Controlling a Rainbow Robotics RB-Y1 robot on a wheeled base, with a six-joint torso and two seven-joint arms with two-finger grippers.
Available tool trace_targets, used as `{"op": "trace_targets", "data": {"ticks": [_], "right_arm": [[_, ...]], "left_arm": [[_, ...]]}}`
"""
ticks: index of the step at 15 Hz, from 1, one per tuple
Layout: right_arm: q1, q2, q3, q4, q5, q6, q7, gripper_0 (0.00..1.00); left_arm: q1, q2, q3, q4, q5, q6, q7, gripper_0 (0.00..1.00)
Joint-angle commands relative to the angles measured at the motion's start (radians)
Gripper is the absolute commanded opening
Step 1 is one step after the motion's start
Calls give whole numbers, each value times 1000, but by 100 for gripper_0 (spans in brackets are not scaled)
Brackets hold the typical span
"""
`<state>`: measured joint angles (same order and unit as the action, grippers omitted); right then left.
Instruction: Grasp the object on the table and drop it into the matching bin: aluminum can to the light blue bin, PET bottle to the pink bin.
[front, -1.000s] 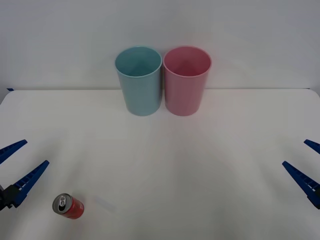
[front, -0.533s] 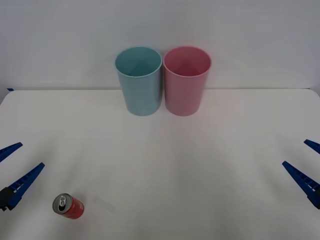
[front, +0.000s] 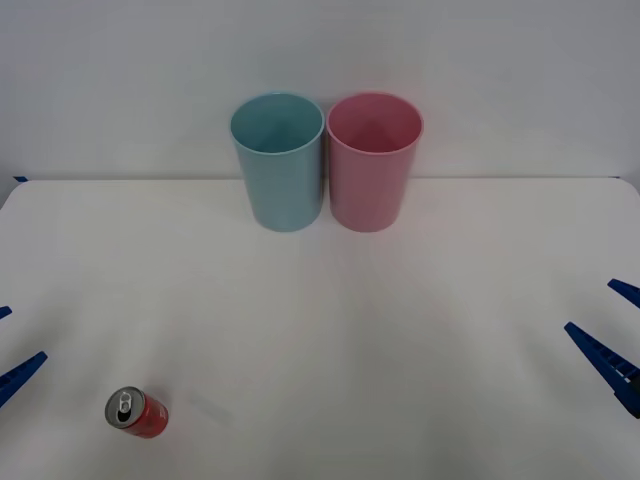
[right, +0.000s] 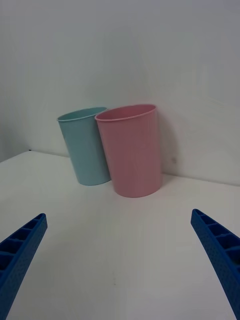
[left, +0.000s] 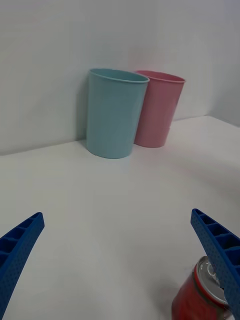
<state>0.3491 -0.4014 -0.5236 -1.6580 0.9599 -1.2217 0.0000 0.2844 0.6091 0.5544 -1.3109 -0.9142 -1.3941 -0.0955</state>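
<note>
The aluminum can (front: 137, 412), small and red with a silver top, stands upright near the front left of the white table (front: 330, 330). In the left wrist view the can (left: 197, 295) sits close by one blue finger (left: 220, 250). My left gripper (front: 8, 345) is open at the table's left edge, left of the can and apart from it. The right gripper (front: 615, 325) is open at the right edge, with nothing between its fingers. The light blue bin (front: 278, 165) and the pink bin (front: 372, 165) stand upright side by side at the back.
A pale wall rises right behind the bins. Bare tabletop stretches between the can and the bins. In the right wrist view the pink bin (right: 131, 150) stands in front of the light blue bin (right: 86, 147).
My left gripper has drawn back toward the left edge of the front view, away from the can. The can, the bins and the right gripper have not moved.
</note>
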Motion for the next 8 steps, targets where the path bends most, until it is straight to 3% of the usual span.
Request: {"op": "trace_targets", "data": {"ticks": [1,8], "right_arm": [[0,0,0,0,0,0,0,100],[0,0,0,0,0,0,0,100]], "left_arm": [[-30,23,-2,110,0,-46,-81,100],[-50,77,-21,217,-104,-132,-234,100]]}}
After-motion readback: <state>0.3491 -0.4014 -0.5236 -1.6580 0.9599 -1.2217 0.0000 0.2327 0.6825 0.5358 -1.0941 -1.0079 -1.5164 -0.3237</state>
